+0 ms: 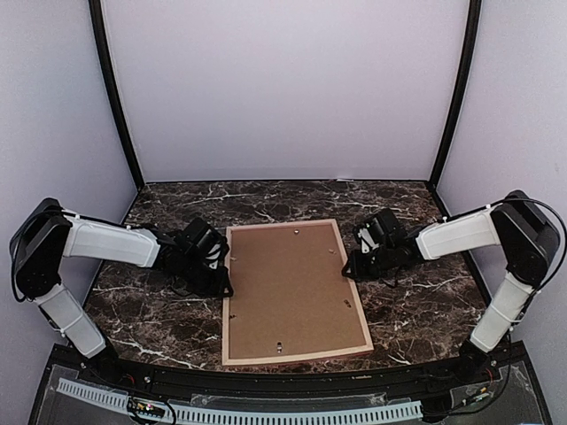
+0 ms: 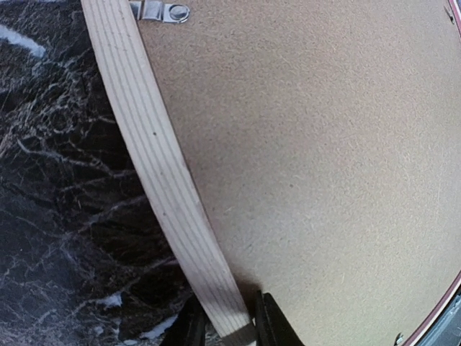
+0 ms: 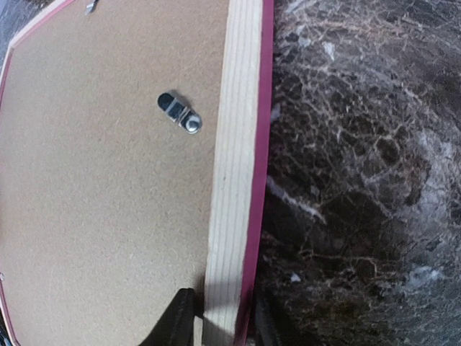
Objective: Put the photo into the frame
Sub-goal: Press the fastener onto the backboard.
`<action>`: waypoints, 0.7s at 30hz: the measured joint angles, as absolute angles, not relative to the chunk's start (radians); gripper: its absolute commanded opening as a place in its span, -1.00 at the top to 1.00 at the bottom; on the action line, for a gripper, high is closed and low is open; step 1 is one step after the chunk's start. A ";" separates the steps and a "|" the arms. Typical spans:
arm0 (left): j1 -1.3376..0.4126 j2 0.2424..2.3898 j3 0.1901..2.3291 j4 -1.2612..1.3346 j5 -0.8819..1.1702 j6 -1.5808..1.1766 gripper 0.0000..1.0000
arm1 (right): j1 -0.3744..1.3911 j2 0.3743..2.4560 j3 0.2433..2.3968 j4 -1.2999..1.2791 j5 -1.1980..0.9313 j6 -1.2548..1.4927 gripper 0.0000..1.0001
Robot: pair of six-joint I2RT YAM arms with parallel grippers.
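Observation:
The frame lies face down on the marble table, with pale wood rails and a pink-red edge. A brown backing board fills it, and the photo is hidden. My left gripper straddles the left rail. In the left wrist view its fingers stand close on both sides, with a dark sliver of gap on the board side. My right gripper straddles the right rail. Its fingers stand slightly off the wood on each side.
Metal turn clips sit on the backing board near the rails. Dark veined marble table surrounds the frame. Black corner posts and pale walls close in the back and sides.

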State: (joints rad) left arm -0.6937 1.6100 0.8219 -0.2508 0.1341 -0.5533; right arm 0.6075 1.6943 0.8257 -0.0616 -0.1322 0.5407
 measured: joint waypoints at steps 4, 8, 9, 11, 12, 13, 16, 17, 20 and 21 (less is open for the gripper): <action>-0.690 1.629 0.848 -0.264 0.125 -0.534 0.66 | 0.610 1.657 0.804 -0.105 -0.152 0.543 0.12; -0.686 1.640 0.865 -0.270 0.100 -0.519 0.68 | 0.623 1.602 0.786 -0.139 -0.167 0.550 -0.01; -0.685 1.640 0.866 -0.271 0.093 -0.516 0.68 | 0.628 1.588 0.782 -0.146 -0.168 0.553 -0.04; -0.683 1.640 0.868 -0.275 0.081 -0.508 0.68 | 0.645 1.555 0.772 -0.159 -0.168 0.556 -0.08; -0.683 1.640 0.869 -0.277 0.078 -0.508 0.69 | 0.655 1.540 0.764 -0.163 -0.167 0.558 -0.10; -0.683 1.640 0.870 -0.278 0.076 -0.507 0.69 | 0.662 1.529 0.757 -0.167 -0.167 0.562 -0.11; -0.683 1.640 0.871 -0.278 0.067 -0.507 0.68 | 0.694 1.497 0.727 -0.186 -0.160 0.570 -0.17; -0.682 1.640 0.871 -0.278 0.065 -0.507 0.69 | 0.705 1.492 0.719 -0.192 -0.155 0.577 -0.20; -0.682 1.640 0.871 -0.278 0.064 -0.507 0.68 | 0.733 1.490 0.701 -0.214 -0.136 0.589 -0.22; -0.682 1.640 0.871 -0.278 0.063 -0.506 0.69 | 0.744 1.490 0.696 -0.220 -0.130 0.595 -0.23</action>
State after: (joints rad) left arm -0.6823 1.6402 0.8715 -0.2783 0.0631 -0.5064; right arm 0.7444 1.4902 0.6964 -0.2203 -0.1295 0.5945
